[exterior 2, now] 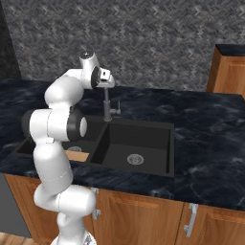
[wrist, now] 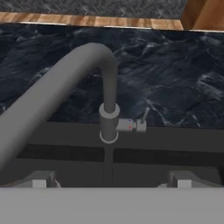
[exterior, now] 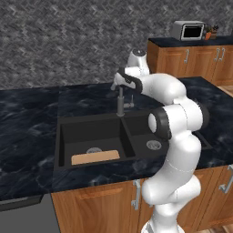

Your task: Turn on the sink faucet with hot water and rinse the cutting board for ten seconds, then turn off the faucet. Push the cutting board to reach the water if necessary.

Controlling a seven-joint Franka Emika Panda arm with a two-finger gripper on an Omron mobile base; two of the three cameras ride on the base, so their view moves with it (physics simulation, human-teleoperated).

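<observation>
- We see the gripper [wrist: 109,181] poised over the sink faucet [wrist: 108,118], fingers spread, grasping nothing.
- We note the small lever [wrist: 141,124] tilted up.
- Cutting board [exterior: 95,157] lies in the sink [exterior: 68,136], left basin, near front wall.

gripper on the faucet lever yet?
Apart. In the hand view the lever sits well beyond the fingertips, with bare sink rim between them. The gripper hangs above the faucet, jaws spread.
</observation>
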